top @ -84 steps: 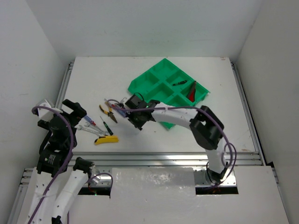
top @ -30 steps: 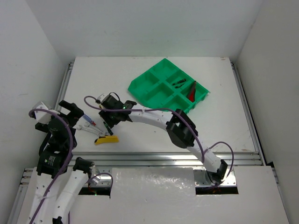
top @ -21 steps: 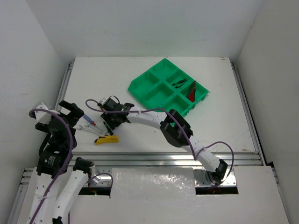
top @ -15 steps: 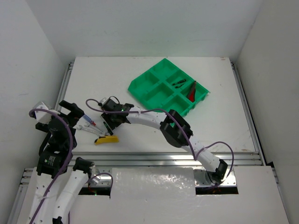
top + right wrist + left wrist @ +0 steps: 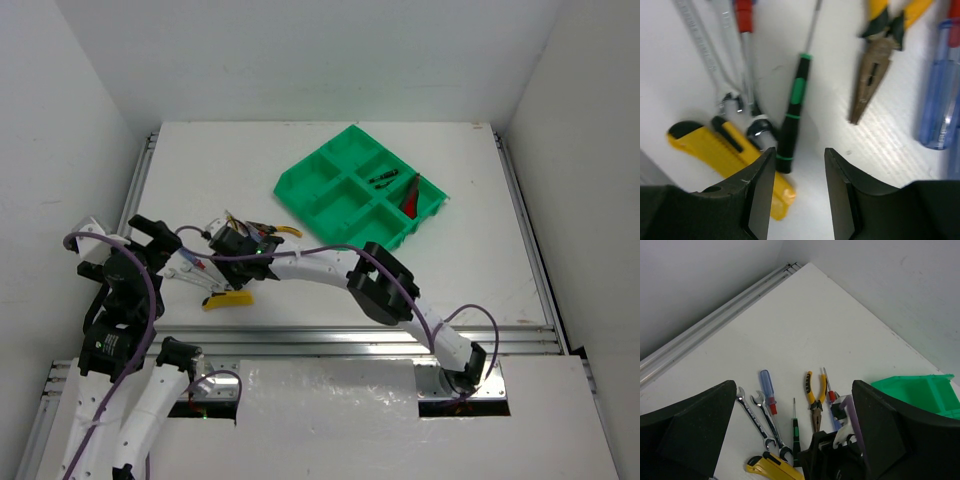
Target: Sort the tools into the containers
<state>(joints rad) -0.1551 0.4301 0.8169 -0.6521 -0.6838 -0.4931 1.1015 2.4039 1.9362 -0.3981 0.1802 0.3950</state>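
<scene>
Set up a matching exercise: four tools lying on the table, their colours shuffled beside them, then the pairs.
Tools:
1. utility knife
2. slim screwdriver
3. thick screwdriver
4. wrenches

Colours:
A. bare metal
B. clear blue handle
C. yellow body
D. black and green handle

Pairs: 1-C, 2-D, 3-B, 4-A

White table point(image 5: 480, 265), white walls point(image 5: 300, 60)

The yellow plastic utility knife point(image 5: 727, 145) looks smooth, faintly glossy. The slim metal wrench point(image 5: 754, 416) gleams, polished. The yellow-handled pliers point(image 5: 872, 70) have dull brownish metal jaws. The translucent blue plastic screwdriver handle point(image 5: 940, 85) is glossy. The bright green plastic tray point(image 5: 318, 182) has a slight sheen against the matt white table point(image 5: 790, 325)
</scene>
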